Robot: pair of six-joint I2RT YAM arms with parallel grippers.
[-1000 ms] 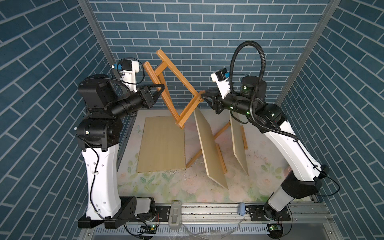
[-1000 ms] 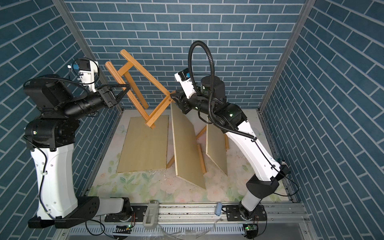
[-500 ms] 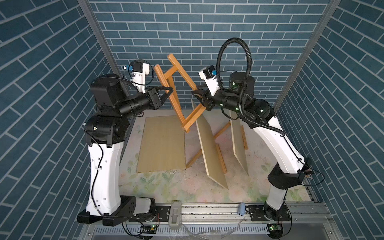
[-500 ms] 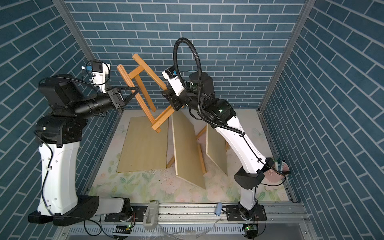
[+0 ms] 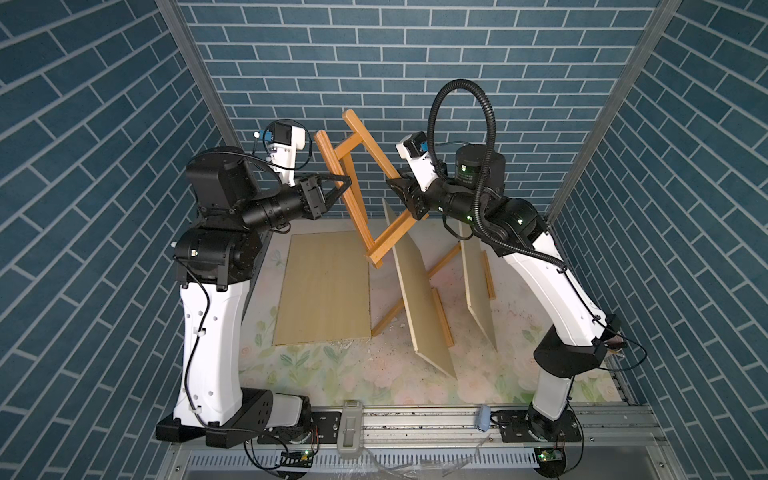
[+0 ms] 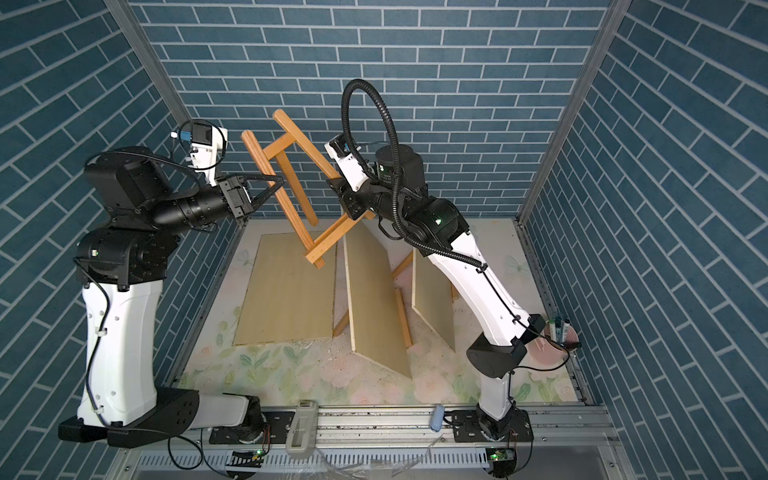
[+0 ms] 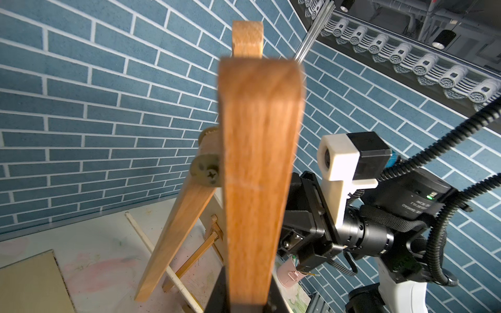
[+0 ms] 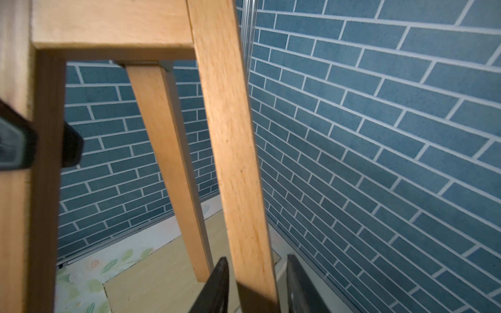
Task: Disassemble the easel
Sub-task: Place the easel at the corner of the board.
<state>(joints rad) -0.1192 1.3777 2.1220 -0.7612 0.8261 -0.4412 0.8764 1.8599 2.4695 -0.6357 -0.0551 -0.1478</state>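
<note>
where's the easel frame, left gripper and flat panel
easel frame (image 5: 391, 237), in a top view, lower crossbar
left gripper (image 5: 347, 185), in a top view, between fingertips
flat panel (image 5: 328, 286), in a top view, face centre

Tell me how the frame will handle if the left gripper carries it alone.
Probably stiff: the frame shows no sag held aloft. It may twist in the left gripper, which pinches only one side rail, with the right gripper open around the other. The back leg, hung on a screw, could swing.

Easel frame (image 5: 360, 226) hung tilted between left hand (image 5: 347, 181) and right hand (image 5: 399, 187), above the flat board (image 5: 324, 286) on the worktop (image 5: 332, 374).
</note>
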